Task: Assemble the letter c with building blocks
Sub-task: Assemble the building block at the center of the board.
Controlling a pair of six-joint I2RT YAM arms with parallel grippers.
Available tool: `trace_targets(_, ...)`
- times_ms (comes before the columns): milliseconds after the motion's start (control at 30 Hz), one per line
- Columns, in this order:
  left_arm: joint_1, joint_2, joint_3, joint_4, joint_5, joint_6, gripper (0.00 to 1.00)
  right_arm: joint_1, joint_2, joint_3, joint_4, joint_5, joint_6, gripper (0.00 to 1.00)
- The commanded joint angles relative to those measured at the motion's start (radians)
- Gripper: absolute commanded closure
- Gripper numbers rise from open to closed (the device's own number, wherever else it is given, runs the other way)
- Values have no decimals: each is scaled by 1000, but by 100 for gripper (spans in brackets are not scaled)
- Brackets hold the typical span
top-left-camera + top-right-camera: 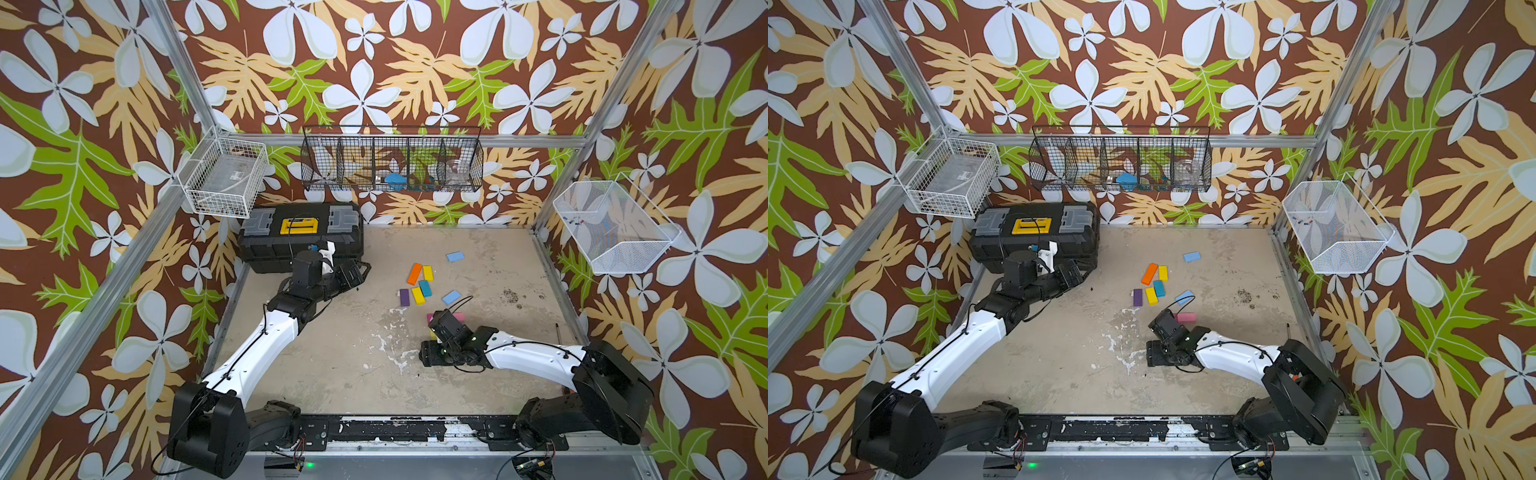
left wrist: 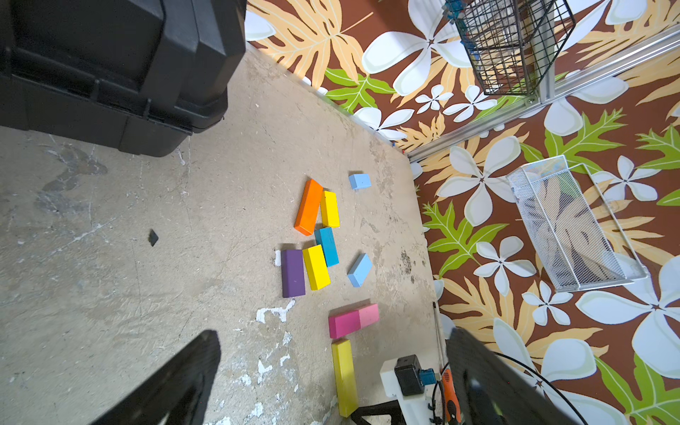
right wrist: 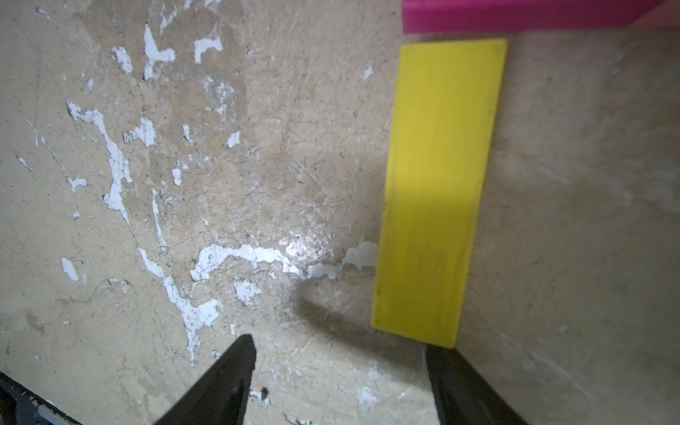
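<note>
The black toolbox (image 1: 301, 235) sits in the back left corner of the bench (image 1: 332, 365), so I place everything from it. The left arm (image 1: 266, 332) reaches up to the toolbox's front face. The left jaws are spread wide above bare bench, with nothing between them.

Off the toolbox's right end lies a loose huddle of building blocks. An orange block (image 1: 414, 273) and a yellow block (image 1: 427, 273) lie side by side, touching. Just beyond them, farther from the toolbox, a teal block (image 1: 424, 288) lies against a second yellow block (image 1: 418, 296), with a purple block (image 1: 404, 297) just beside that. One light blue block (image 1: 455, 256) lies alone, farther out from the toolbox's right end. Another light blue block (image 1: 451, 297) lies near the teal one, on its side away from the toolbox.

Farther still from the toolbox, toward the front, a magenta block (image 2: 344, 323) and a pink block (image 2: 369, 315) lie end to end as one bar. A long yellow block (image 2: 344, 375) runs off at a right angle from the magenta end. I cannot tell whether it touches the magenta block or lies a sliver apart.

The right arm (image 1: 532, 357) bends in over this spot. The right jaws are parted and grip nothing, with bare bench between them. The tip of one is at the corner of the long yellow block.
</note>
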Motion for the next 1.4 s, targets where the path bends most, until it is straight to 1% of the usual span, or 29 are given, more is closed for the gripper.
trace_targets(0, 1, -4, 0, -2, -4, 18, 0, -1, 3, 10, 1, 16, -10, 25)
trace_targets(500, 0, -1, -3, 0, -3, 21, 0, 1, 14, 24, 2, 6, -16, 25)
trace_targets(967, 0, -4, -3, 1, -2, 20, 0, 1, -17, 14, 14, -22, -5, 26)
trace_targets(1367, 0, -9, -5, 0, -2, 19, 0, 16, 6, 31, 22, -27, -4, 26)
